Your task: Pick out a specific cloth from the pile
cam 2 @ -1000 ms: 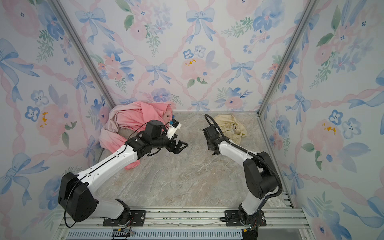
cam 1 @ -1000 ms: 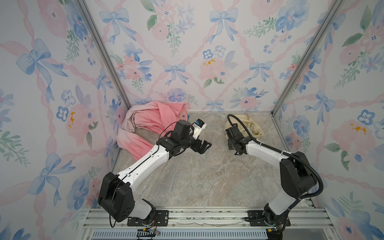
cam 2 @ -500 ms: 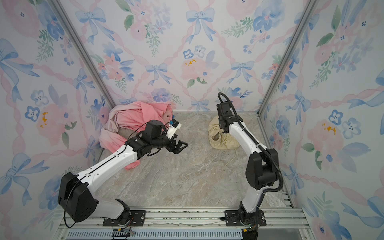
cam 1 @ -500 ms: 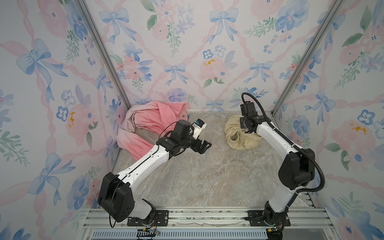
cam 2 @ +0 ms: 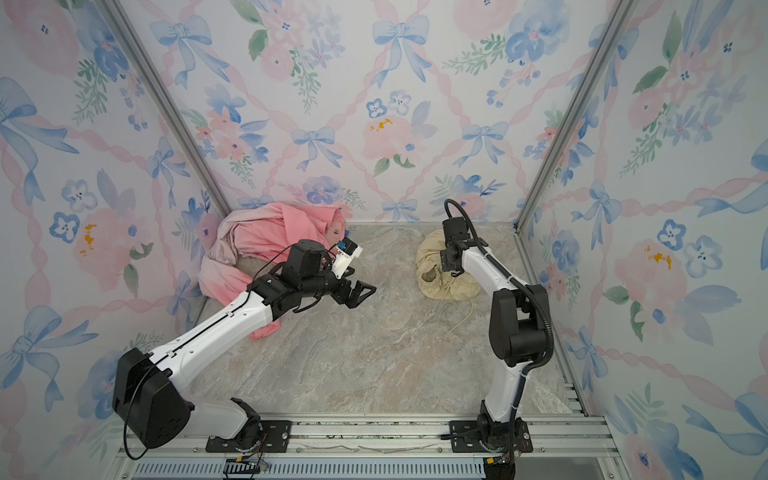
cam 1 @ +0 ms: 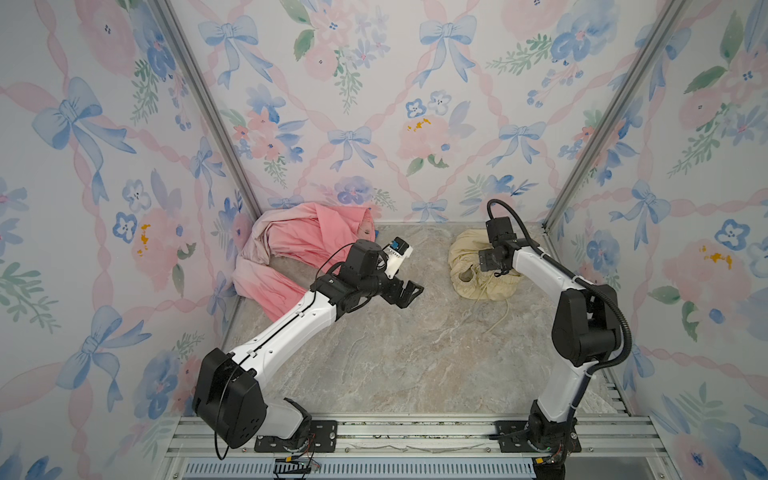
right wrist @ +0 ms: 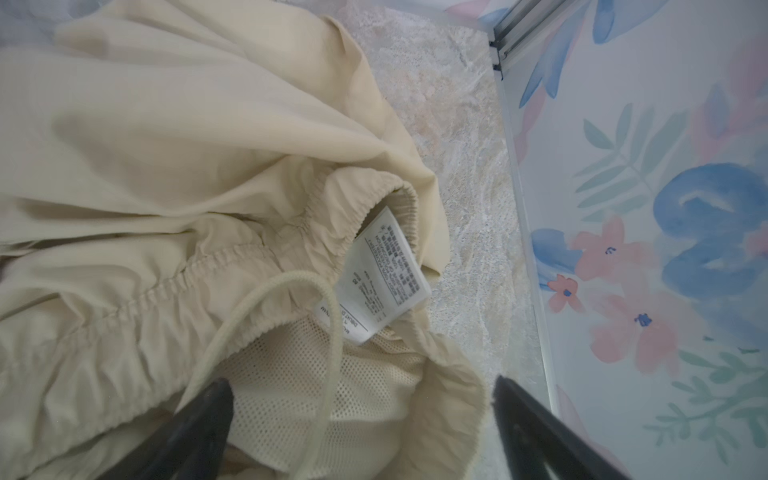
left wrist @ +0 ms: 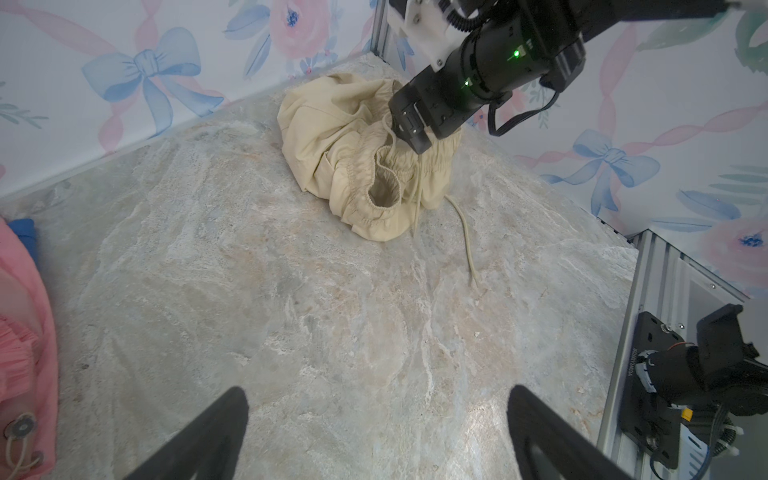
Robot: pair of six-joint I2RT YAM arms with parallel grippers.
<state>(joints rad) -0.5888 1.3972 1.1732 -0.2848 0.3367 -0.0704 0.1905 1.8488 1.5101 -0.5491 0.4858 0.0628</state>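
2 heaps are lying well apart on the marbled tabletop [cam 1: 395,357]. The pile [cam 1: 299,245] of pink fabric is sitting in the far corner on the left arm's side. The cloth [cam 1: 465,253], a cream garment, is resting alone near the far corner on the right arm's side, touching no pink fabric. Separation is therefore looking complete.

The right gripper [right wrist: 357,399] is hanging directly over the cloth's gathered hem, its 2 fingers standing wide apart and pinching nothing. The white tag [right wrist: 382,270] and a loop of the drawstring cord [right wrist: 257,316] are lying just ahead of them, and the cord's loose end is trailing onto bare tabletop.

The left gripper [cam 1: 409,293] is hovering over the tabletop between the 2 heaps, jaws spread, carrying nothing.

Judgement: the cloth is sitting picked out and set down; only clearing the right arm from it is remaining. Risk: the cord loop may be catching a finger on withdrawal.
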